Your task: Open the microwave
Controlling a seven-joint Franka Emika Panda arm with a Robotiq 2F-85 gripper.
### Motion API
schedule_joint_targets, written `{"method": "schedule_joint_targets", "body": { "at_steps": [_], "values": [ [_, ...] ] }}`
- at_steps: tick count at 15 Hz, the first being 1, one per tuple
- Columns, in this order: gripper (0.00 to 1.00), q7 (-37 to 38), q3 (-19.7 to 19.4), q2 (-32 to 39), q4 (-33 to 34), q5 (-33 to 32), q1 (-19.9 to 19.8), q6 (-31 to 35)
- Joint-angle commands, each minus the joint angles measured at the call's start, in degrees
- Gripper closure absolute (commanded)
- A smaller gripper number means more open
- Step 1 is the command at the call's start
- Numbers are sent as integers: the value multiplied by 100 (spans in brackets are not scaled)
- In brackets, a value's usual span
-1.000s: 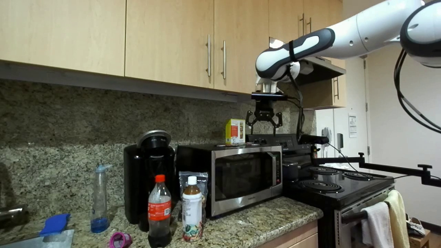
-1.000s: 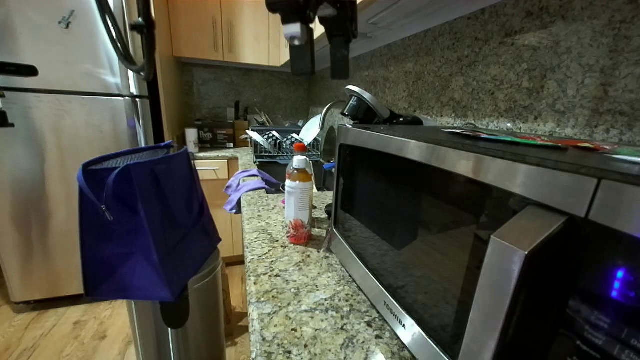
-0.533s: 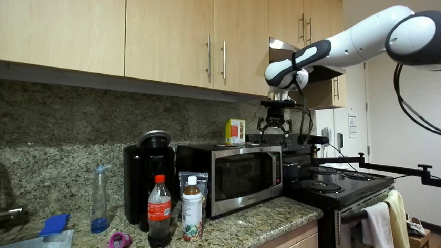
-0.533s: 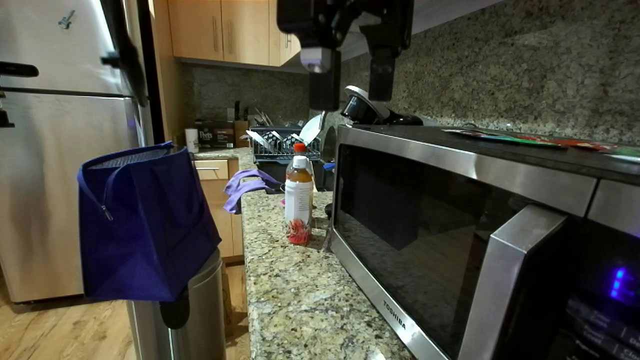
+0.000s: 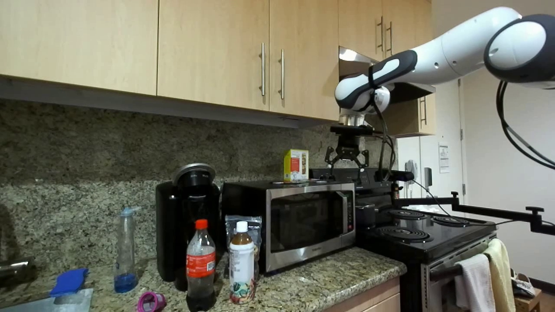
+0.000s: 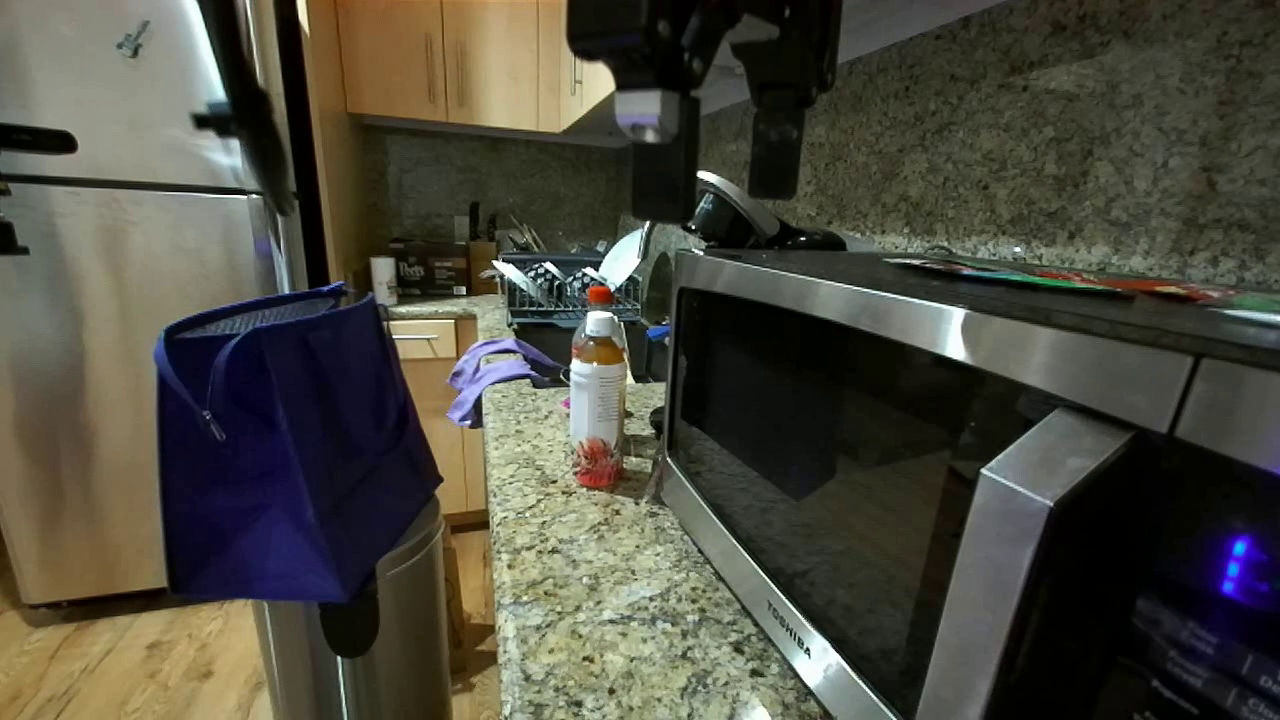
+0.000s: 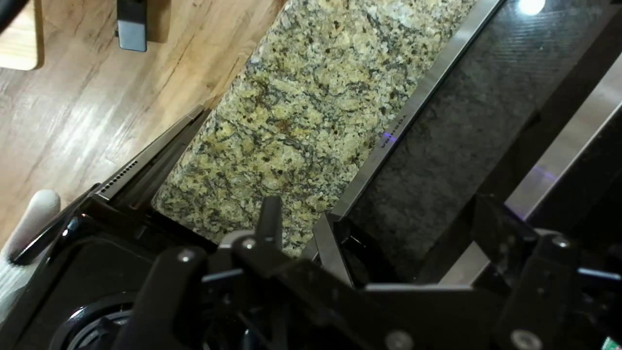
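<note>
Can see speckled surface (image 5: 318, 284) beneath microwave (image 5: 295, 223), with stove (image 5: 425, 249) at three o'clock from it, cupboards (image 5: 217, 52) at twelve, gripper (image 5: 346, 175) spread apart at one. Can read "TOSHIBA" on microwave, "Peet's" on a box (image 6: 430, 270).

The white-and-black arm (image 5: 451, 51) extends from the right edge in an exterior view, sloping down leftward to its wrist (image 5: 355, 93), which is bent so that the jaws point straight down. They stand parted, their fingers (image 6: 664, 168) well apart; the wrist view shows them along the bottom edge, likewise spread.
</note>
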Motion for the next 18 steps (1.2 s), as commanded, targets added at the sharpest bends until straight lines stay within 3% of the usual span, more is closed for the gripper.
{"method": "schedule_joint_targets", "body": {
  "at_steps": [1,6,8,9,15,18],
  "values": [
    [0,-281,28,170,99,-446,-27,5],
    [0,-1432,-24,420,121,-1374,-91,-80],
    [0,-2085,-24,456,54,-1339,-112,-49],
    [0,-1523,-40,417,49,-1281,-50,-54],
    [0,-2120,-42,531,108,-1391,-75,136],
    [0,-2848,24,704,324,-1284,-101,45]
  ]
}}
